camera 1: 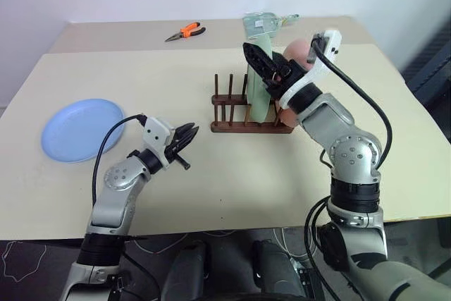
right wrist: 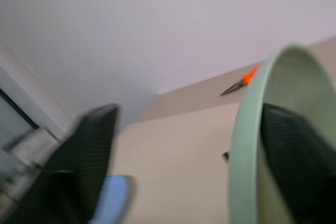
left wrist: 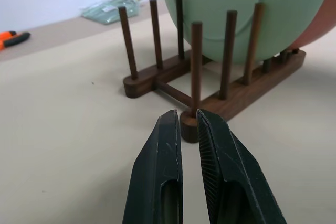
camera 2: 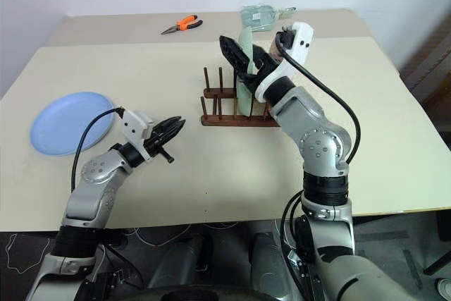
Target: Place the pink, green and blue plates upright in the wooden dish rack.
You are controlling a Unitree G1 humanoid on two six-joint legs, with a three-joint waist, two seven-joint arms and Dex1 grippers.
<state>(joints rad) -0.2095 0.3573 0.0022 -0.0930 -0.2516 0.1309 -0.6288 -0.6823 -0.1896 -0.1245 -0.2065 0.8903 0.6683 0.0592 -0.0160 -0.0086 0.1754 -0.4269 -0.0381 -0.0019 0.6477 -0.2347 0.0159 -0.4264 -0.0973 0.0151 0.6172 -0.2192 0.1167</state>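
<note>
Where the counter [camera 1: 232, 195] lies nearest the robot, the left hand [camera 1: 184, 144] is held just above its surface, with both fingers [left wrist: 163, 182] pressed almost together and nothing between them. Off to the left on the counter, the blue plate [camera 1: 81, 130] is seen lying flat, well apart from everything else. Farther back, near the middle, the wooden dish rack [camera 1: 243, 112] is set with its pegs upright. The green plate [camera 1: 259, 93] is stood on edge between the pegs at the rack's right part, and the pink plate [camera 1: 296, 54] is stood upright just behind it (mostly hidden by the arm). The right hand [camera 1: 264, 68] is spread wide about the green plate's upper rim, one finger [right wrist: 296, 156] lying on one side of the plate and the other well clear on the opposite side, so the plate is released rather than pinched. At the far edge, orange-handled pliers [camera 1: 186, 32] and a clear plastic bag [camera 1: 264, 22] are laid.
</note>
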